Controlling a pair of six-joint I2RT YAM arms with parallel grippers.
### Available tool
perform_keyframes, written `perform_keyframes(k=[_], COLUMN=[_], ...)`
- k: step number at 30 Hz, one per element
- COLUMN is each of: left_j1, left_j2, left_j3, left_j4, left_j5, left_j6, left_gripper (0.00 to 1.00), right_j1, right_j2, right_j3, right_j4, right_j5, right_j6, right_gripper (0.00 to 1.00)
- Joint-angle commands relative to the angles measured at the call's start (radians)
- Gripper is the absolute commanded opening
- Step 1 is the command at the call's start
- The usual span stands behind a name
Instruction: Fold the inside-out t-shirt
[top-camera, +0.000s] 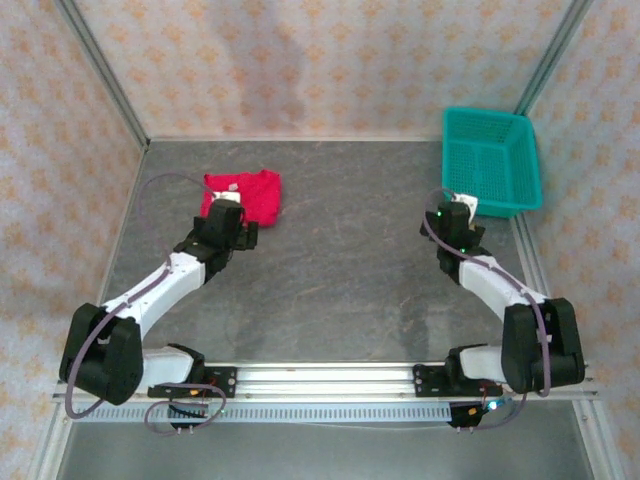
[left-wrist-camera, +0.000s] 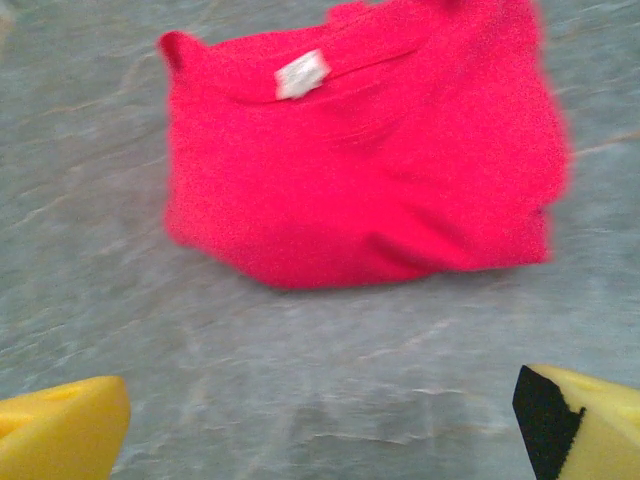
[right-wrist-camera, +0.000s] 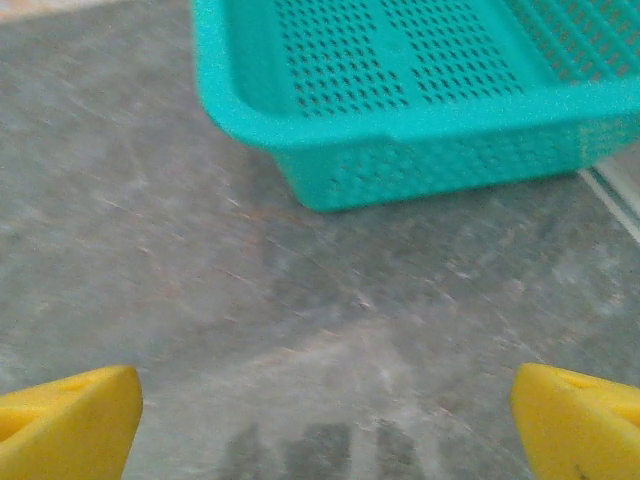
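One inside-out t-shirt lies on the bench, at the far left, folded into a compact, roughly rectangular packet. It is bright red, and it is the single garment here. In the left wrist view one small white tag sits near its upper edge, just under a curved seam; whatever is printed on the tag is too blurred to read. No other label or writing can be made out on the arms or the walls.

There are two arms, each with one tool. The left tool hangs at the near edge of the t-shirt. Its yellow fingertips are spread wide in the left wrist view, with bare bench between them and the red cloth lying beyond them, apart from both pads.

The right tool is on the other side of the bench, well apart from the t-shirt (the whole middle of the bench lies between). Its yellow fingertips are also spread wide, over bare bench.

One teal mesh basket stands at the far right corner, just beyond the right tool; its perforated near wall faces the right wrist camera.
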Motion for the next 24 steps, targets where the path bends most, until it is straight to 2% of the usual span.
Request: perform_keyframes(k=[1,4,6,8,13,16,18,24], left_j1=[0.034,0.049,0.063,0.079,0.126,0.147,0.165,0.203], left_j2=[0.005,-0.007,-0.019,-0.032,-0.039,-0.01,0.022,0.093], left_j3=[-0.068,-0.164,-0.203,-0.222,-0.288,-0.317,-0.329,-0.356], left_j4=[0.188,0.322,0.374,0.397,0.546,0.639,0.701,0.848], left_j5=[-0.183,-0.165,-0.094,-0.047,0.044,0.045,0.056,0.054], left_j6=[0.006,0.047,0.074,0.073,0.073,0.082,0.081,0.076], left_gripper=[1.0,1.0,1.0,1.0,1.0,1.0,1.0,1.0], right_j1=[0.003,0.003,0.003,0.002,0.001,0.0,-0.011,-0.018], right_j2=[0.029,0.085,0.111,0.115,0.162,0.222,0.206,0.21], right_j3=[-0.042,-0.105,-0.131,-0.122,-0.133,-0.168,-0.147,-0.182], right_j4=[0.244,0.37,0.454,0.443,0.548,0.69,0.614,0.692], right_j5=[0.117,0.119,0.117,0.097,0.091,0.084,0.064,0.054], right_j6=[-0.076,-0.079,-0.096,-0.114,-0.145,-0.151,-0.131,-0.128], right_gripper=[0.95,0.96,0.97,0.97,0.98,0.98,0.98,1.0])
